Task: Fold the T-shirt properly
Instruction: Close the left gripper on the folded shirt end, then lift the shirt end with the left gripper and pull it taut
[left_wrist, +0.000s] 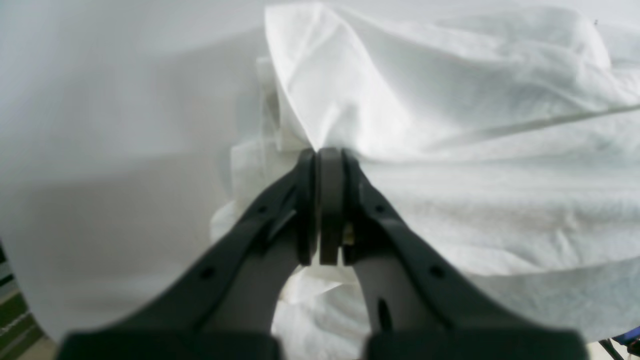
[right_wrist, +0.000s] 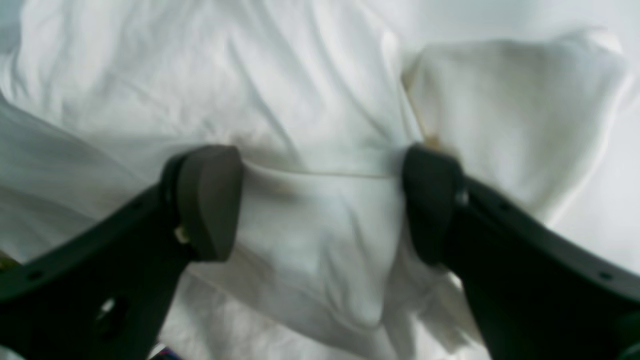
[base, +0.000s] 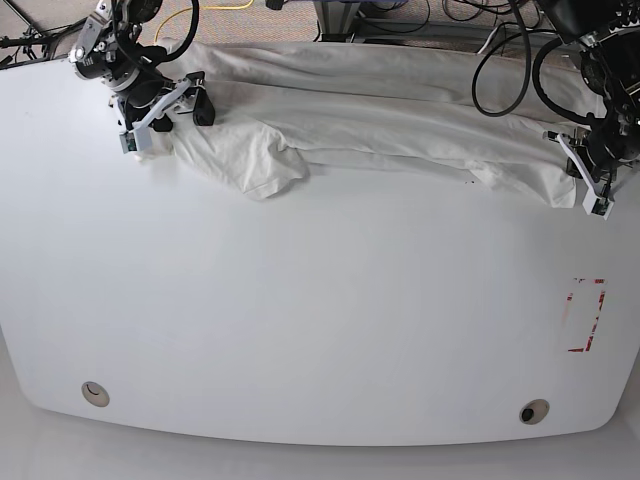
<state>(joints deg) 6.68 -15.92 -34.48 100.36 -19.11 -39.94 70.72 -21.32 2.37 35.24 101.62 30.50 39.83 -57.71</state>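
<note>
Base view shows me the T-shirt (base: 380, 125) strung out in a long wrinkled band along the far edge of the white table (base: 300, 320), reaching from the far left corner almost to the far right one, with its far side draped off the back edge and a sleeve flopped toward me left of centre. I see no print from here, so I take it the graphic side is down or hidden. My left gripper (base: 588, 185), at the right of this view, sits at the right end of the cloth; its wrist camera shows the left gripper (left_wrist: 330, 160) with pads pressed flat together and a pinch of white fabric caught at the tips. My right gripper (base: 165, 110), at the far left, is over the other end; the right wrist camera shows the right gripper (right_wrist: 322, 200) spread wide with a bunched ridge of cloth lying between the pads, which seem to touch the fabric without squeezing it, so I count that end as not yet grasped. As I judge it, no fold has been made: the shirt is neither flat nor squared, most of the table near me is unused, and the sleeves are untidy. What is left is nearly everything: secure the second end, draw the shirt onto the table and smooth it, then fold sleeves and body.
</note>
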